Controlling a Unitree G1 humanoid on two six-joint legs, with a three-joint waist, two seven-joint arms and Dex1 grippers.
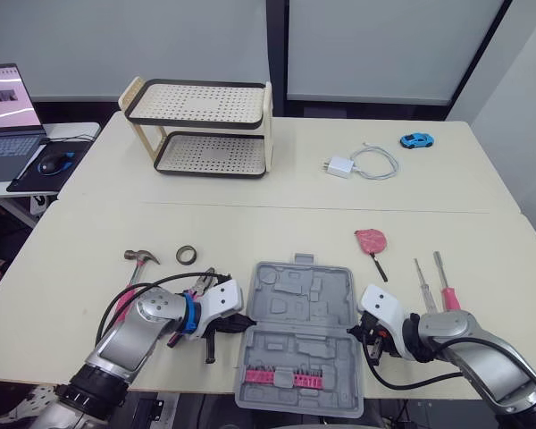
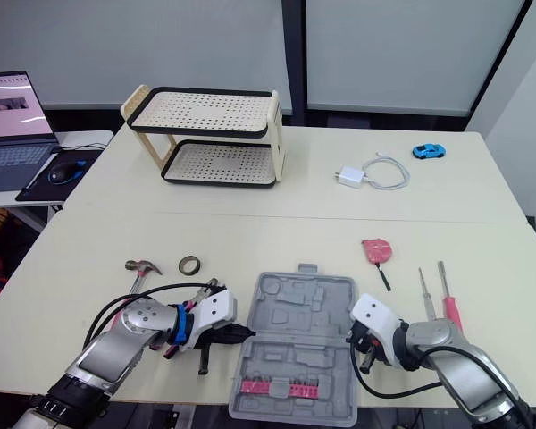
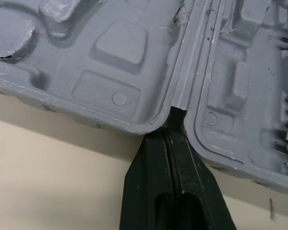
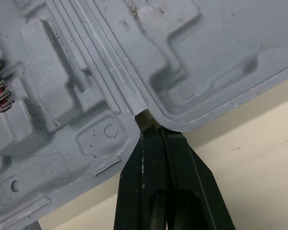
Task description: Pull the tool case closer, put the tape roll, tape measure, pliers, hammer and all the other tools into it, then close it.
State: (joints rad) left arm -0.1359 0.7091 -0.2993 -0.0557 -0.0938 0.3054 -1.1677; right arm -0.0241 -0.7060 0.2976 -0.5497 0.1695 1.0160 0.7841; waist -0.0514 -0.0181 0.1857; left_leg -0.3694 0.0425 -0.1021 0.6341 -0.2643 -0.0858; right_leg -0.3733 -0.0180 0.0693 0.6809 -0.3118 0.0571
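tool case [image 1: 286,295] lies open flat on the surface, near the front edge, right between my two arms. the pink bit strip [image 1: 281,377] sits in the half nearest me.

left jaws: pressed fully together with nothing pinched between them. the tips are nosed into the hinge notch on the case's left side, touching the rim. right jaws: same story on the right-side notch, closed flat and gripping nothing. so both act as hooks or pushers at the hinge line, not as clamps.

handling guess: blow-moulded plastic shell, so light and fairly stiff per half, but floppy at the hinge. it looks smooth underneath, so it should slide easily on this surface. the risk is yaw if one side drags harder, so i'd load both notches evenly. the rim is thin and rounded, and closed tips could slip off it. if i need a real hold, i'd open up and pinch the side wall beside the hinge, not the lid's far edge, which would just fold.

the rest is outside the case:
- left of it: hammer [image 1: 141,258], tape roll [image 1: 188,255] and pliers [image 1: 201,284], the pliers just beside my left wrist.
- right of it: two screwdrivers [image 1: 433,284] and a red item [image 1: 372,239], which i can't identify for sure.

the hammer is likely the heaviest, so i'd take it near the head.
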